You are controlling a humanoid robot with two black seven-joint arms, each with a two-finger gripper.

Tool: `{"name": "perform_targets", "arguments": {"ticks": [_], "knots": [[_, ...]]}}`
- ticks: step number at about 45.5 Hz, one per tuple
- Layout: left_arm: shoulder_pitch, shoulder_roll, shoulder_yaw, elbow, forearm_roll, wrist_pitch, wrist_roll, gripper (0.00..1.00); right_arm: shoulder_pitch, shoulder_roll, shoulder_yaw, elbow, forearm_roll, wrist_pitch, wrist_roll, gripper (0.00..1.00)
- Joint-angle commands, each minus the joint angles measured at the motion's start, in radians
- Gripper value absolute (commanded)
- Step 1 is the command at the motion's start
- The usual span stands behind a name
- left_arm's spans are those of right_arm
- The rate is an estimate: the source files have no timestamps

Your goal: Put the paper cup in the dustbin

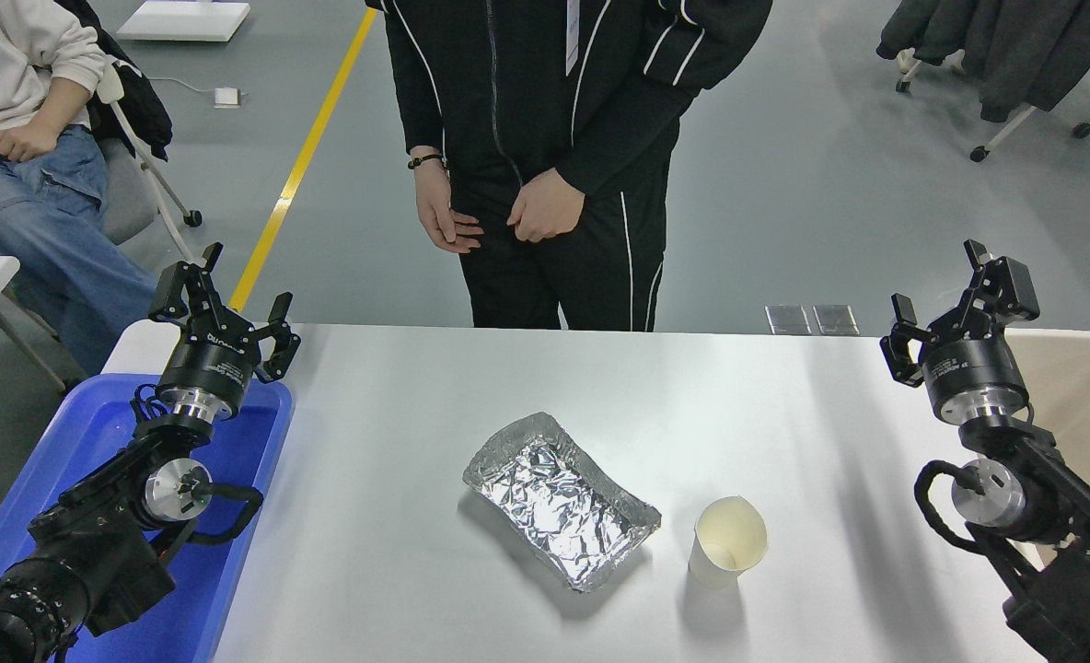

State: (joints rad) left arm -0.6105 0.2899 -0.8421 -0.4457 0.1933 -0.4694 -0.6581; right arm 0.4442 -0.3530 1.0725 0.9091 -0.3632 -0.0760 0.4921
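White paper cup [727,543] stands upright on the white table [398,414], just right of a crinkled foil tray [559,497] and apart from it. Well to its right, the right gripper [955,299] hangs with fingers spread and empty, just left of the beige dustbin [1074,382] at the table's edge. The left gripper [223,308], also spread, sits parked over a blue tray [85,442]. A person [545,138] stands at the far side

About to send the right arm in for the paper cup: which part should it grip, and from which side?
Probably the paper cup's side wall just below the rim, approached from the right. It stands upright, mouth open, with bare table on that side; the foil tray sits close on its left. The right end effector hangs open just left of the dustbin.
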Motion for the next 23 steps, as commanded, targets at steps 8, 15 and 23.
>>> {"name": "perform_targets", "arguments": {"ticks": [8, 15, 23], "knots": [[0.000, 0.000, 0.001, -0.001, 0.000, 0.000, 0.000, 1.00, 0.002, 0.000, 0.000, -0.003, 0.001, -0.001, 0.000, 0.99], [0.000, 0.000, 0.000, -0.001, 0.000, 0.000, 0.002, 1.00, 0.004, 0.000, 0.003, -0.003, 0.001, -0.001, 0.000, 0.99], [0.000, 0.000, 0.000, -0.001, 0.000, 0.000, 0.000, 1.00, 0.002, -0.007, 0.014, -0.004, 0.001, 0.001, 0.000, 0.99]]}}
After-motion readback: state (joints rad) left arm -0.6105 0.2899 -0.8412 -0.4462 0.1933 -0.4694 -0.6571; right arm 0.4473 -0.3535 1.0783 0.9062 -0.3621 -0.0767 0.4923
